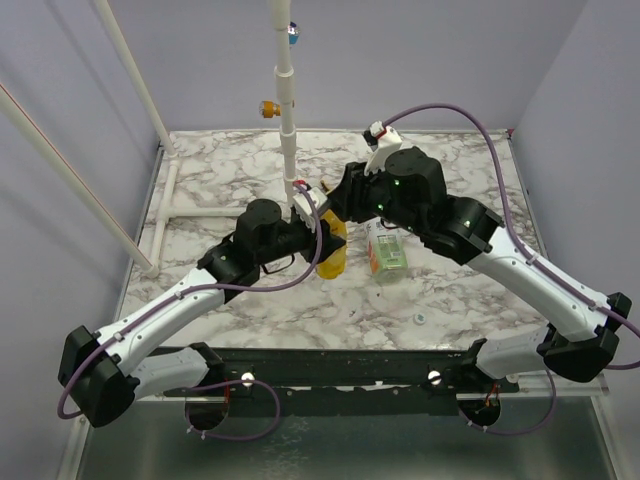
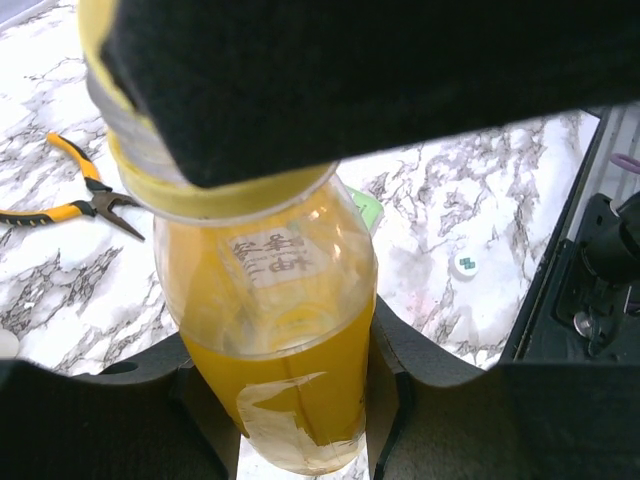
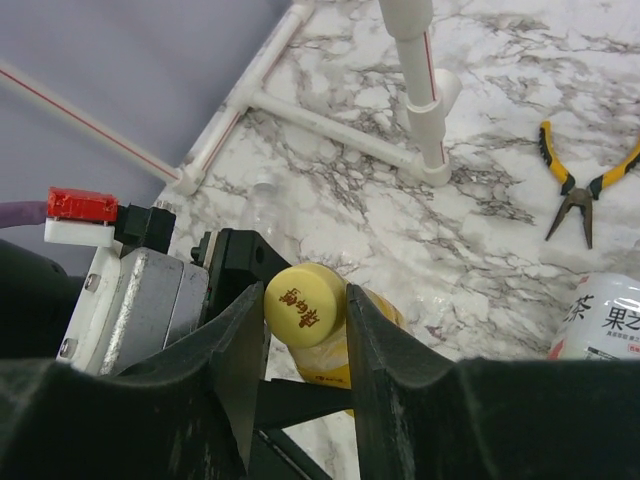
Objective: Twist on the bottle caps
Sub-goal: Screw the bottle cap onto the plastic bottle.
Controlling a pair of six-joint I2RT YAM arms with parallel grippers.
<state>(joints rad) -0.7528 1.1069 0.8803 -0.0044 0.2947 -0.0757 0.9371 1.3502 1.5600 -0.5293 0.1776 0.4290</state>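
The yellow bottle (image 1: 333, 255) is held tilted in the air above the table's middle, and my left gripper (image 1: 310, 240) is shut on its body (image 2: 280, 330) with a finger on each side. On the bottle's neck sits a yellow bottle cap (image 3: 303, 305), with my right gripper (image 3: 305, 312) shut on it from above. In the left wrist view the right gripper's finger hides that cap, leaving only its yellow ring (image 2: 200, 200) showing. To the right of the yellow bottle, the clear bottle with the green-and-white label (image 1: 385, 250) lies on its side. A whitish bottle cap (image 1: 419, 318) lies loose near the front edge.
Yellow-handled pliers (image 3: 585, 185) lie on the marble table (image 1: 240, 160) behind the bottles. A white pipe stand (image 1: 287, 120) rises just behind the grippers, its base rails (image 3: 330, 125) running left. The table's dark front rail (image 1: 340, 365) carries both arm bases.
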